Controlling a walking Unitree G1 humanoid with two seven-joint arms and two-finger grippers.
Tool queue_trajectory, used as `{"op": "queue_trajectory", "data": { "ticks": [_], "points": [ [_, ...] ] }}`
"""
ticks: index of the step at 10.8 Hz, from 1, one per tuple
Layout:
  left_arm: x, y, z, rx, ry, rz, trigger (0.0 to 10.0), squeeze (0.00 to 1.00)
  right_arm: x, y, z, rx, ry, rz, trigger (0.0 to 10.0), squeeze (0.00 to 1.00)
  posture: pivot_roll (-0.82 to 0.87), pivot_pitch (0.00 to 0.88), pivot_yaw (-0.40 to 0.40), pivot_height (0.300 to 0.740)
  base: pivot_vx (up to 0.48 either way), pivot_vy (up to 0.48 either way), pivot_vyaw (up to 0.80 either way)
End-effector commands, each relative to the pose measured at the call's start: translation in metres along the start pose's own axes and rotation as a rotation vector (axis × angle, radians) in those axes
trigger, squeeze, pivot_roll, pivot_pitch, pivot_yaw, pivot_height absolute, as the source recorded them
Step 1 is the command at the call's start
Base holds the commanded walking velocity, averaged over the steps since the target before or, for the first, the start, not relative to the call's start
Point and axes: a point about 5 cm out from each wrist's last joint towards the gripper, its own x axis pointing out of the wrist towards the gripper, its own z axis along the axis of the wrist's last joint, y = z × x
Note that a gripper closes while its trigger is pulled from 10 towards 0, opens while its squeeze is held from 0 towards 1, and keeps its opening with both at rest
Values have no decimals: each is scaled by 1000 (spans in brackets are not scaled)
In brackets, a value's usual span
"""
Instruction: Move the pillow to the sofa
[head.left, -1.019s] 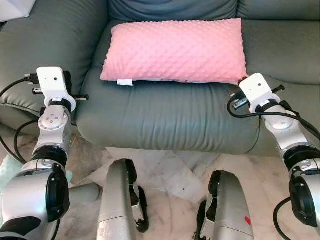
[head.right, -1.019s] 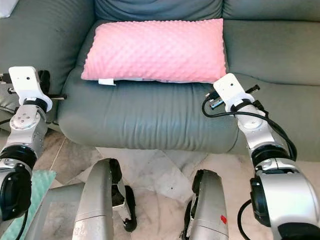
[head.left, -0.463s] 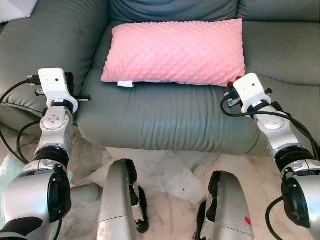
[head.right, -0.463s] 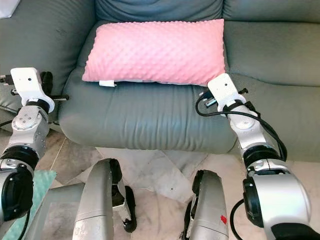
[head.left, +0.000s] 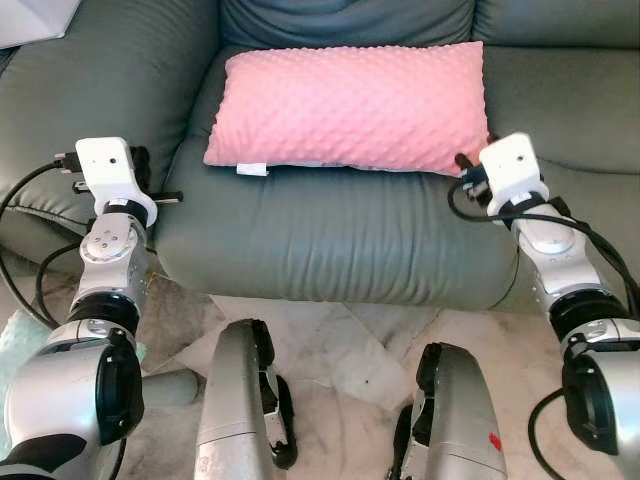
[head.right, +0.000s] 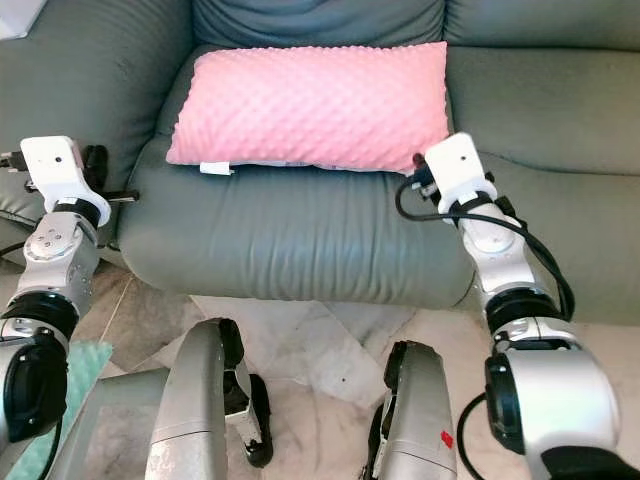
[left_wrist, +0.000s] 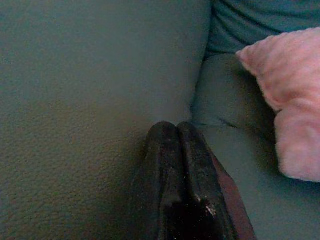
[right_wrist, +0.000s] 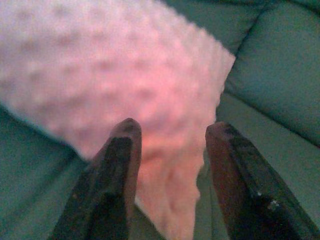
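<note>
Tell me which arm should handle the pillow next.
The right. The right gripper is open at the near right corner of the pink pillow on the sofa. The left gripper is shut, off by the armrest.

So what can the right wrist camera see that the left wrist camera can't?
The right wrist view shows the right gripper with its two black fingers spread apart, pointing at a corner of the bumpy pink pillow that lies close in front of them.

The left wrist view shows the left gripper with its fingers pressed together, beside the broad side of the sofa's armrest.

Both show the pink pillow lying on the grey-green sofa.
</note>
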Motion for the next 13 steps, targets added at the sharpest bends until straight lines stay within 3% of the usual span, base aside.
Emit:
{"op": "queue_trajectory", "data": {
  "ticks": [1,4,5,8,12,13],
  "points": [
    [-4,5,-4,4,8,2,10000,0,-2,4,-1,35,-21,-2,10000,1000,-51,206,81,551,0,0,0],
    [-4,-3,-7,1,31,-28,10000,0,-13,29,-10,174,-18,-26,10000,1000,-51,190,92,551,0,0,0],
    [-4,-4,-9,8,40,-32,10000,0,-13,30,-14,214,9,-41,10000,1000,-50,191,95,551,0,0,0],
    [-8,-9,-11,-11,33,-72,10000,0,-14,28,-6,289,-13,-88,10000,1000,-50,183,99,556,0,0,0],
    [-14,-30,-4,-57,-38,-180,10000,0,-3,22,13,328,-43,-129,10000,1000,-55,149,101,621,0,0,0],
    [-14,-33,-2,-71,-41,-183,10000,0,-1,14,14,336,-41,-145,10000,1000,-55,127,102,646,0,0,0]
  ]
}}
